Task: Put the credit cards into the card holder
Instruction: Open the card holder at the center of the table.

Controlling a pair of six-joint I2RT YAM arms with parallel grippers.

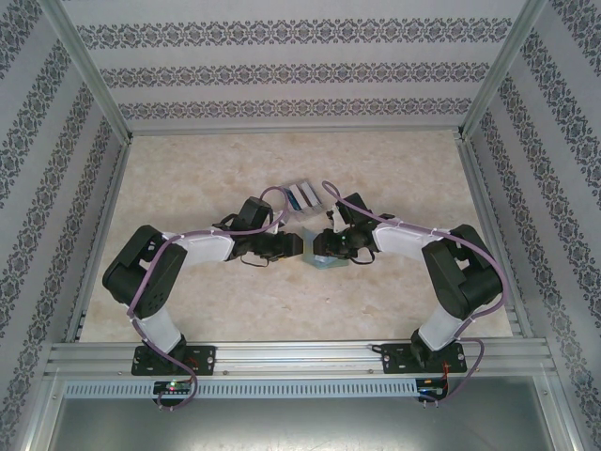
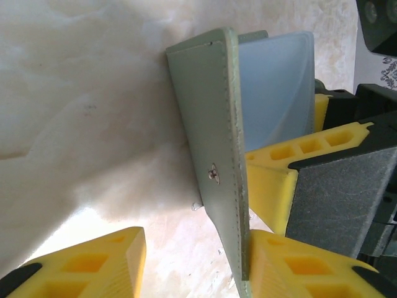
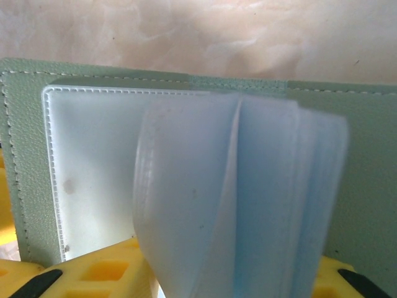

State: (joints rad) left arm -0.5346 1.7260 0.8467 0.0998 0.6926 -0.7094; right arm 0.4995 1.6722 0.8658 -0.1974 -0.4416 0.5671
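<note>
The left gripper has its yellow fingers apart. The upright cover of the card holder runs down against the inside of one finger, and the other is well clear of it. The right gripper straddles the clear sleeves from the opposite side; whether it pinches them or merely brackets them cannot be told. The card holder stands open on edge at the middle of the table, between the two arms, with the credit cards lying just beyond them. The holder looks light and floppy, with a thin stitched cover and slick, limp sleeves that fan and curl. The stiffer cover edge is therefore probably the better hold, leaving a sleeve mouth free. The left wrist view gives the cover's outer face, its rivet and the other arm's finger against the inside. The right wrist view gives the fanned sleeves, and the top view adds where the cards lie.
</note>
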